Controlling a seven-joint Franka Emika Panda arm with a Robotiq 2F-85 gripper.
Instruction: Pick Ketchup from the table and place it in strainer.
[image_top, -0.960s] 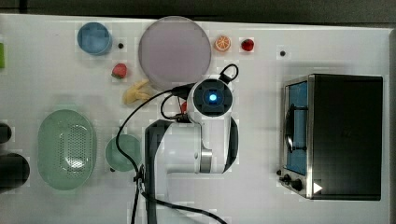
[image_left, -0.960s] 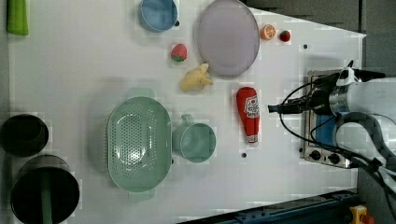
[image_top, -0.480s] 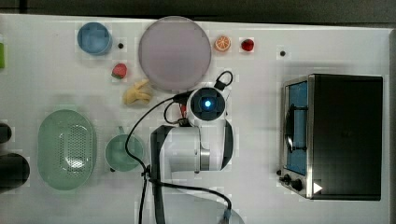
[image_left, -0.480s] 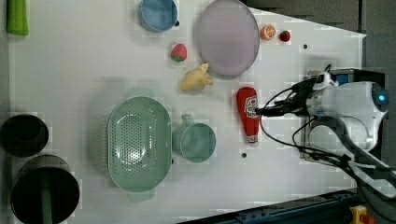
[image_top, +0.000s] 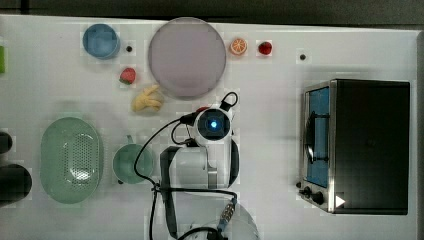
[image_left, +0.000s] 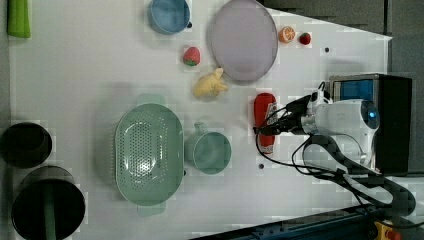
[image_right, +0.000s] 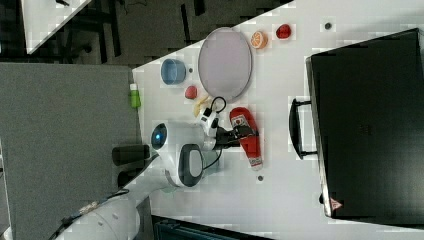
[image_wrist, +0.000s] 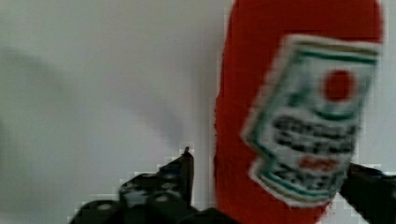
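Red ketchup (image_wrist: 261, 116), label writing unreadable, lies between the wide-spread end effector (image_wrist: 275, 186) fingers.

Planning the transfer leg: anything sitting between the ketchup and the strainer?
Yes. In the left view the teal cup stands on the table between the ketchup and the strainer, beside the strainer's right rim. A straight low path would likely meet it.

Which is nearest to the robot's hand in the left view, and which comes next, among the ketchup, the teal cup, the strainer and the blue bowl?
From the hand:
1. Ketchup, lying right at it.
2. Teal cup, toward the left view's left.
3. Strainer, left beyond the cup.
4. Blue bowl, at the left view's top edge.
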